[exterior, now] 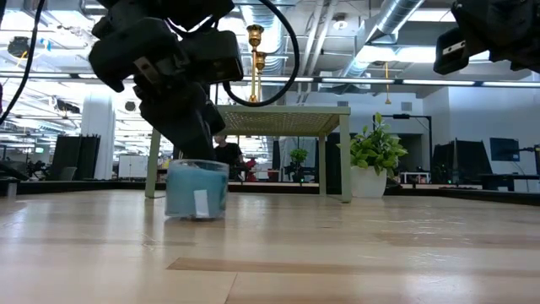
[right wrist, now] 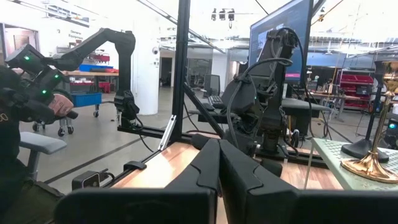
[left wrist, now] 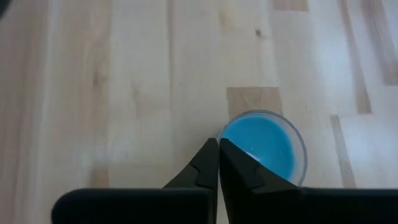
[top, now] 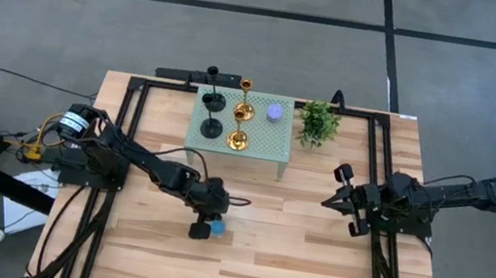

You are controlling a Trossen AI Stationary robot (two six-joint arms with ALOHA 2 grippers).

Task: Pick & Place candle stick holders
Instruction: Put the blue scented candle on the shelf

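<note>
Two black candle stick holders (top: 215, 104) and two gold ones (top: 242, 112) stand by their round bases on a small green perforated stand (top: 266, 147) at the table's far middle. No gripper is near them. My left gripper (left wrist: 219, 144) is down at a blue candle in a glass jar (left wrist: 264, 146) on the table's near middle, shut at the jar's rim. My right gripper (right wrist: 219, 149) is shut on nothing and hovers at the table's right side (top: 329, 202), pointing toward the left. My left gripper meets the jar's rim (left wrist: 222, 133) on the side nearest the arm. One finger (left wrist: 245, 165) lies over the blue wax inside and the other outside, slanting down from the table's left. The wall between them is hidden. The jar stands upright on the table (exterior: 197, 192).
A purple candle (top: 275, 111) sits on the green stand beside the gold holders. A small green potted plant (top: 318, 122) stands on the table right of the stand. Black frame rails (top: 375, 178) run along the table's left, right and far sides. Bare wood lies toward the near edge.
</note>
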